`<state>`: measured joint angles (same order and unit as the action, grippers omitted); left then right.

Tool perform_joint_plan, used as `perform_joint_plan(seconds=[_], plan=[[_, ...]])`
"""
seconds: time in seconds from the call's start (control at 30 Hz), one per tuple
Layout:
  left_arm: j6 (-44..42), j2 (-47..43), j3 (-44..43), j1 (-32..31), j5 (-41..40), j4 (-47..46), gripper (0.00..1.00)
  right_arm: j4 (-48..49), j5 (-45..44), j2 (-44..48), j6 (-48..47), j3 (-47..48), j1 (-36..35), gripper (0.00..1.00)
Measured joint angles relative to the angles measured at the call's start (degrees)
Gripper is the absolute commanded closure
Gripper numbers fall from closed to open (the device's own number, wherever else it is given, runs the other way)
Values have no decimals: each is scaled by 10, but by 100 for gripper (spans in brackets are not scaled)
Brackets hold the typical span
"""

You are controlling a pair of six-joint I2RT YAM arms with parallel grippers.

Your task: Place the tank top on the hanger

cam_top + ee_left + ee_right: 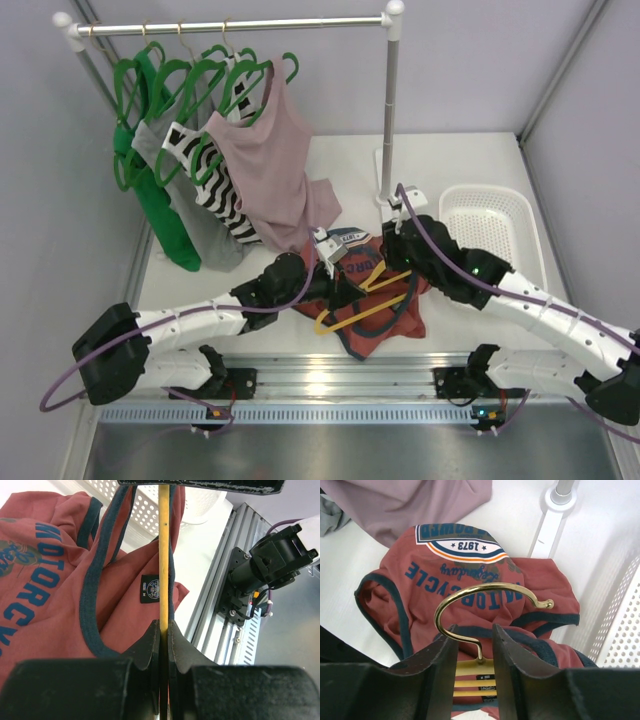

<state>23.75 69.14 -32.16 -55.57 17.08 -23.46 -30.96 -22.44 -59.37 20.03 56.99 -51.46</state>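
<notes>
Left fingers point(145, 647) clenched on thin yellow hanger point(163, 555) — right fingers point(437, 672) straddle brass hook point(470, 591), grip unclear.

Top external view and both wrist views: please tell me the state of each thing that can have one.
tank top, crumpled on the table, logo up, not hung.
hanger, held above the tank top, gripped at its bar.
left claw, shut on the hanger's bar.
right claw, fingers either side of the hanger's neck; grip unclear.
pink top, hanging from the rail.
</notes>
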Motion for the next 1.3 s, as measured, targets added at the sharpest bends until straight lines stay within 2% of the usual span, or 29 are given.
perform_joint_plan(seconds=[0.1, 0.13, 0.27, 0.4, 0.53, 0.73, 1.07, 1.2, 1.3], plan=[[1, 0, -2, 0, 0, 5, 100, 0, -3, 0, -1, -4, 0, 86], [2, 0, -3, 0, 0, 7, 100, 1, -5, 0, -3, -4, 0, 89], [4, 0, -7, 0, 0, 15, 89, 1, -10, 1, -8, -4, 0, 100], [8, 0, -15, 0, -11, 27, 71, 10, -3, 6, -14, -12, 0, 100], [22, -3, -17, 0, -41, 35, 63, 16, 2, 18, -19, -23, 0, 100], [45, -35, -17, 0, -94, 63, 60, 30, 17, 43, -29, -42, 0, 100], [91, -158, -17, 0, -226, 106, 52, 39, 47, 67, -45, -54, 0, 100], [132, -195, -24, 0, -292, 159, 50, 40, 57, 74, -50, -57, 0, 100], [171, -190, -32, 1, -305, 202, 51, 40, 61, 81, -53, -59, 0, 100]])
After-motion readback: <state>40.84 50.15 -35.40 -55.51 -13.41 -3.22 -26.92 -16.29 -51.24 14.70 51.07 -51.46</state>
